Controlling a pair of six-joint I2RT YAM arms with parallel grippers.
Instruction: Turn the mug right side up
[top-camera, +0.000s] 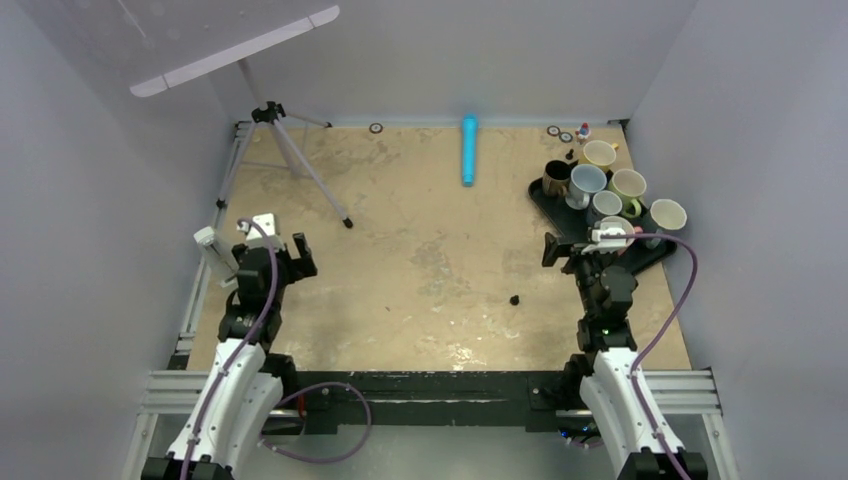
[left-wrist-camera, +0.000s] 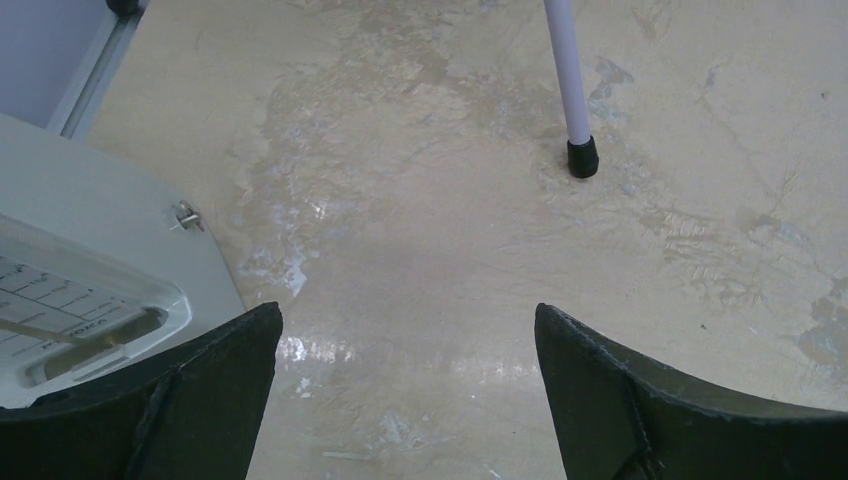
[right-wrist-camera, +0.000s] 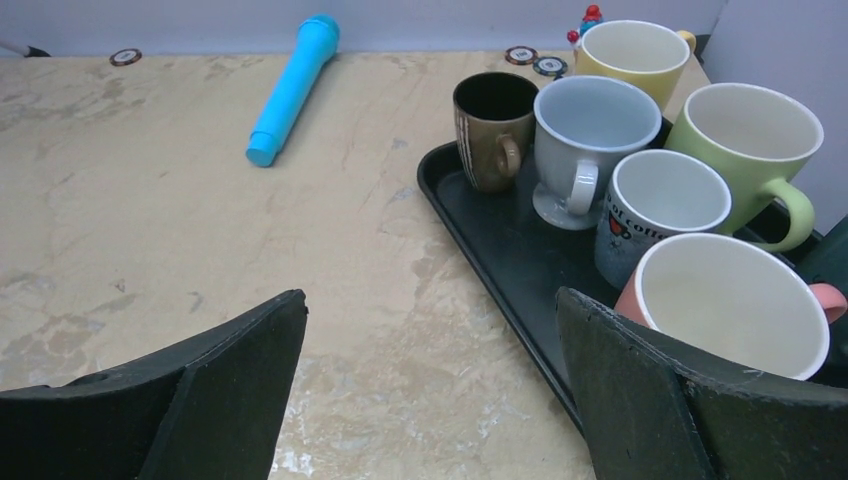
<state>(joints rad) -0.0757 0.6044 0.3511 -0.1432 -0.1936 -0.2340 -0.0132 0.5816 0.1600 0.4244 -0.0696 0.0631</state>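
Both claws are released and carry nothing. The left gripper (left-wrist-camera: 407, 312) hangs over the bare table (left-wrist-camera: 430, 210), and the right gripper (right-wrist-camera: 430, 298) faces the black tray (right-wrist-camera: 500, 235) at the table's far right.

We find no overturned mug. The pink mug (right-wrist-camera: 735, 300), nearest the right finger, stands mouth up, as do the white printed mug (right-wrist-camera: 665, 195), green mug (right-wrist-camera: 750, 125), grey footed mug (right-wrist-camera: 585, 130), brown mug (right-wrist-camera: 493, 130) and yellow mug (right-wrist-camera: 632, 48). We judge the turning done, so the step is a clean retreat: keep the jaws wide and avoid brushing the pink mug's rim.

The right wrist view cuts off the dark mug (top-camera: 666, 216). Overhead, the wrist covers part of the pink mug. We cannot identify the white device (left-wrist-camera: 90, 260) beside the left finger.
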